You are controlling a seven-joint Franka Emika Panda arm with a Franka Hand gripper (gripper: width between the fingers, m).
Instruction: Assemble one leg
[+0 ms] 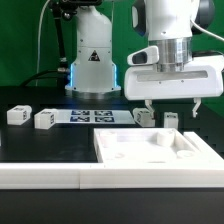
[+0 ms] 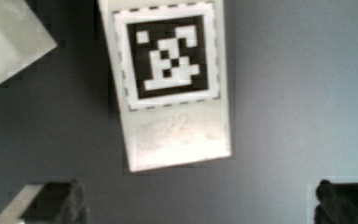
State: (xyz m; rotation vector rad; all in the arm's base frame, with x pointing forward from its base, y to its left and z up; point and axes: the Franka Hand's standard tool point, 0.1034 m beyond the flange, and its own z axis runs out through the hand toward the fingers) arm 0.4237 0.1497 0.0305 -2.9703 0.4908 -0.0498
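Note:
Two legs, small white blocks, stand under my gripper [image 1: 173, 108] in the exterior view: one [image 1: 146, 118] below the finger on the exterior view's left, one [image 1: 171, 121] between the fingers. Two more legs [image 1: 18, 116] [image 1: 44, 120] stand far toward the exterior view's left. In the wrist view a white leg [image 2: 172, 85] with a black-and-white tag lies ahead of my gripper [image 2: 197, 205]. The dark fingertips [image 2: 51, 203] are spread wide with nothing between them. The gripper is open, above the table and touching no leg.
The large flat white square part with a raised rim [image 1: 112, 152] lies in front against a white ledge. The marker board [image 1: 98, 115] lies behind, by the robot base. A pale white shape [image 2: 5, 45] shows at the wrist view's corner.

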